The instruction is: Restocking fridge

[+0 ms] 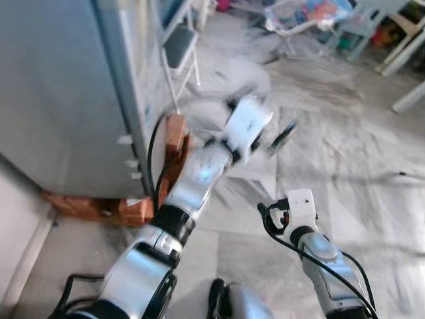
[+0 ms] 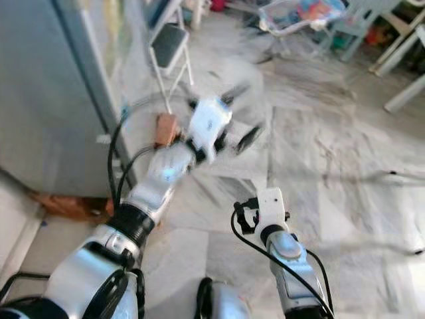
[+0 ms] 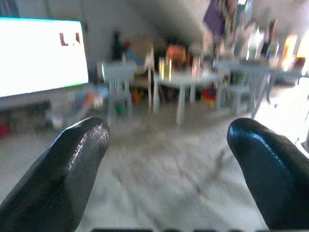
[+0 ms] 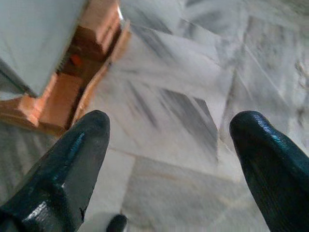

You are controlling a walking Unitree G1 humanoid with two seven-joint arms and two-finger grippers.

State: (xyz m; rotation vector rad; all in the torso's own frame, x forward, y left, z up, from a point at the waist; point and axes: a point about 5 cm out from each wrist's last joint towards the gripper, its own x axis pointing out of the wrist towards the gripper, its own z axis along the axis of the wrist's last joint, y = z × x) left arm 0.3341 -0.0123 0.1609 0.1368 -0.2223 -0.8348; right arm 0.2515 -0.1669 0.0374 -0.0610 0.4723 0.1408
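A grey fridge (image 1: 60, 93) stands at the near left of a marble-floored room, its base raised on orange bricks (image 1: 99, 206), its door closed and facing right. The robot's left gripper (image 1: 265, 129) is lifted in front of the body, just to the right of the fridge's corner and apart from it, blurred in the head views; from the wrist, its two black fingers (image 3: 72, 164) are spread wide with nothing between them, pointing across the room at a white table (image 3: 193, 84) and a bright screen (image 3: 41, 55) at the far side. The right gripper (image 4: 169, 154) hangs low at the near right, aimed down at the marble floor (image 1: 345, 146), its fingers (image 4: 67, 164) likewise spread and empty; the fridge's brick footing lies beyond its jaws, well apart. A folding chair (image 1: 180, 53) stands beside the fridge's far edge. Coloured clutter (image 1: 312, 13) and pale furniture crowd the far end.
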